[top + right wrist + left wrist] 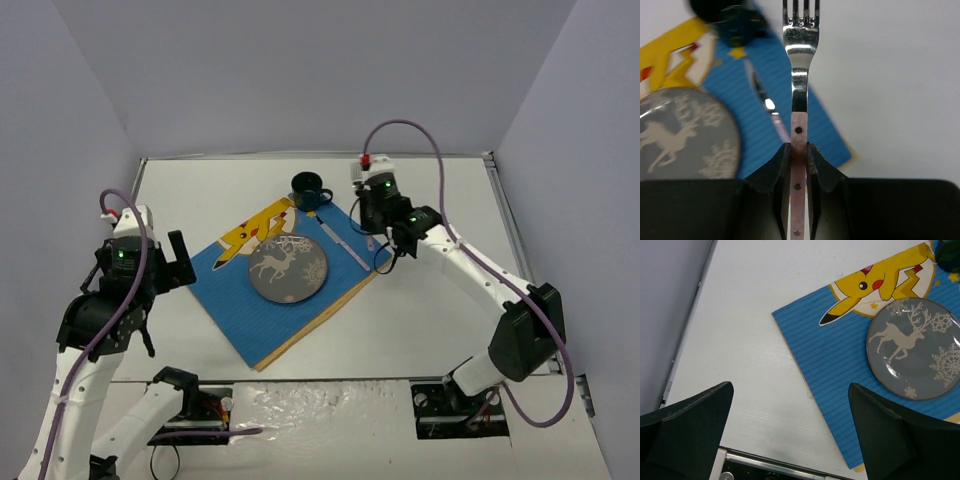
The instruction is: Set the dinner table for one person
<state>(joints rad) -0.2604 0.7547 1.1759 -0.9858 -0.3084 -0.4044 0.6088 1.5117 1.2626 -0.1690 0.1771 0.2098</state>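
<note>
The dinner table (440,300) is a white tabletop bearing a blue-and-yellow cartoon placemat (240,300). A grey reindeer plate (288,268) lies on the mat, with a knife (343,243) to its right and a dark blue cup (310,190) at the mat's far corner. My right gripper (798,150) is shut on the pink handle of a fork (799,75), tines pointing away, held above the mat's right edge beside the knife (762,100). My left gripper (790,390) stands open and empty over bare table left of the mat (840,365).
Grey walls close in the table on the left, back and right. The arm bases and cabling sit along the near edge (320,420). A raised rail (505,210) runs down the table's right side.
</note>
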